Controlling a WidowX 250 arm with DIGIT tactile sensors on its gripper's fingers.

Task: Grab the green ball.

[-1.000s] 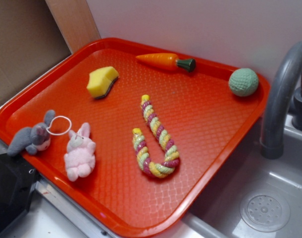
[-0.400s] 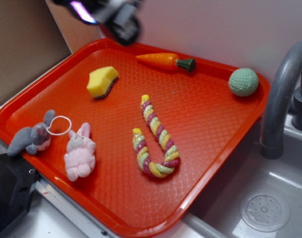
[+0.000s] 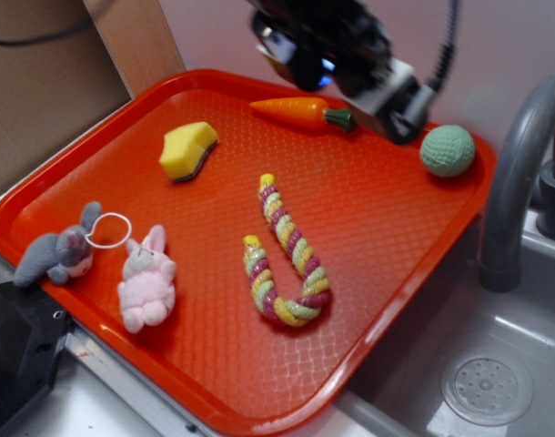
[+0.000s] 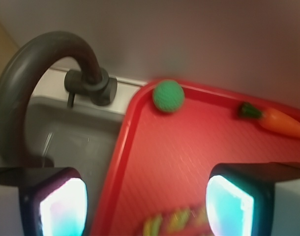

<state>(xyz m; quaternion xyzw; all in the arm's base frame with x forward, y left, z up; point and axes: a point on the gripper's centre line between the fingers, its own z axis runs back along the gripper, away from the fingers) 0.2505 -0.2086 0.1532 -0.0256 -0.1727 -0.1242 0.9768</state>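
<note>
Because the arm was blurry and cut off by the top edge in the outside view, the end effector [image 3: 400, 109] was hard to make out there, and it hid a bit of the back rim of the tray [image 3: 123, 118]. In the wrist view only its two finger pads [image 4: 61, 206] showed, glowing pale blue at the bottom corners, and the rope toy [image 4: 174, 221] was just a fuzzy smear cut off by the bottom edge. The green ball [image 3: 448, 150] was small, round and bumpy like knitting, and it sat in the back right corner of the tray, close to the rim. The tray was red plastic with a criss-cross pattern. The carrot [image 3: 305, 113] was smooth and pointy with a dark green end. The sponge [image 3: 188, 149] was yellow with a wavy edge. The rope toy [image 3: 282, 255] was twisted in pink, yellow and green and bent like a hook. Two soft bunnies, one grey [image 3: 59, 255] and one pink [image 3: 147, 282], lay by the front left rim. A curved grey tap [image 3: 519, 164] stood over the sink [image 3: 487, 382]. The end effector was spread wide with nothing between its fingers, up above the tray, between the carrot and the ball, touching neither.
</note>
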